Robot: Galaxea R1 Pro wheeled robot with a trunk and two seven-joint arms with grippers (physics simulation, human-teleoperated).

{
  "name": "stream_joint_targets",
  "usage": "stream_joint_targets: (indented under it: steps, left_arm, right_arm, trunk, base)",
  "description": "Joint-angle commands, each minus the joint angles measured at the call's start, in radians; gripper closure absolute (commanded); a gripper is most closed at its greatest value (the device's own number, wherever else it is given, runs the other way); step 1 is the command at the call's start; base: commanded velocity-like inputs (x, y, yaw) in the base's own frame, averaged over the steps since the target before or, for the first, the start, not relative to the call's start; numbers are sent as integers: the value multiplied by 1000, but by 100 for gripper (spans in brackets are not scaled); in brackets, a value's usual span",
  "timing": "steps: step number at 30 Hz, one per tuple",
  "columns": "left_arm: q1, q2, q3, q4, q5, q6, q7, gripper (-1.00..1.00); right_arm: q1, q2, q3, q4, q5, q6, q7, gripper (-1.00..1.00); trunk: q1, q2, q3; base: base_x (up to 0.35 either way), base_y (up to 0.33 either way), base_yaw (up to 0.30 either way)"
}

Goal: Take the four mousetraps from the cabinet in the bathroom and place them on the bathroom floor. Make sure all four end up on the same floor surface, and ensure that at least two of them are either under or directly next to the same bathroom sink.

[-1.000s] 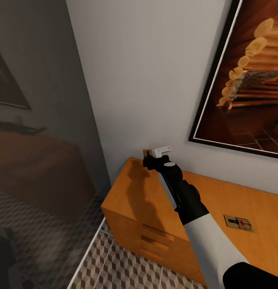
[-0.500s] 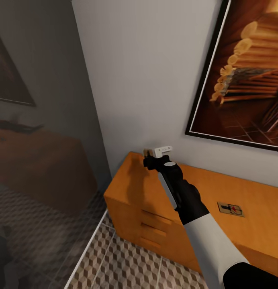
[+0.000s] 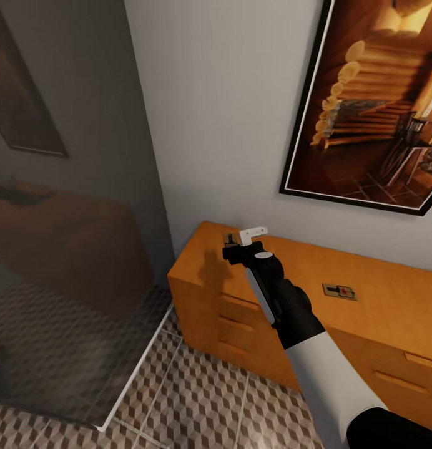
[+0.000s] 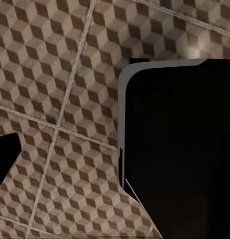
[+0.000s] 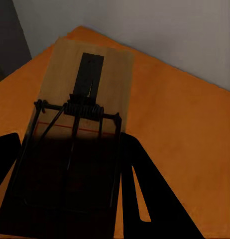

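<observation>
Right hand (image 3: 236, 244) sits at frame center over the cabinet's (image 3: 303, 274) left rear corner, clamped on a mousetrap (image 5: 80, 124); in the wrist view its board juts out between the dark fingers. A second trap (image 3: 339, 291) lies flat on the cabinet top, right of center. Left hand's state I cannot tell; its camera faces the cube-patterned floor (image 4: 50, 99).
</observation>
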Motion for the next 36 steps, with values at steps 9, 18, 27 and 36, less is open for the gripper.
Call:
stream_joint_targets:
  steps: [9, 18, 27, 36]
  left_arm:
    - [-1, 0, -8, 3, 6, -6, -32, -100]
    - [-1, 0, -8, 3, 6, -6, -34, -100]
    - [-1, 0, -8, 3, 6, -6, -34, -100]
    - [-1, 0, -8, 3, 6, -6, -34, -100]
  right_arm:
    - [-1, 0, 0, 1, -3, 5, -6, 100]
    - [-1, 0, -2, 1, -2, 6, -6, 100]
    - [-1, 0, 0, 23, -1, 6, -6, 100]
    - [-1, 0, 1, 104, -2, 1, -1, 100]
  trunk:
    - [0, -2, -2]
    - [0, -2, -2]
    - [0, -2, -2]
    - [0, -2, -2]
  base:
    - [-241, 0, 0]
    - [-230, 0, 0]
    - [-237, 0, 0]
    - [-289, 0, 0]
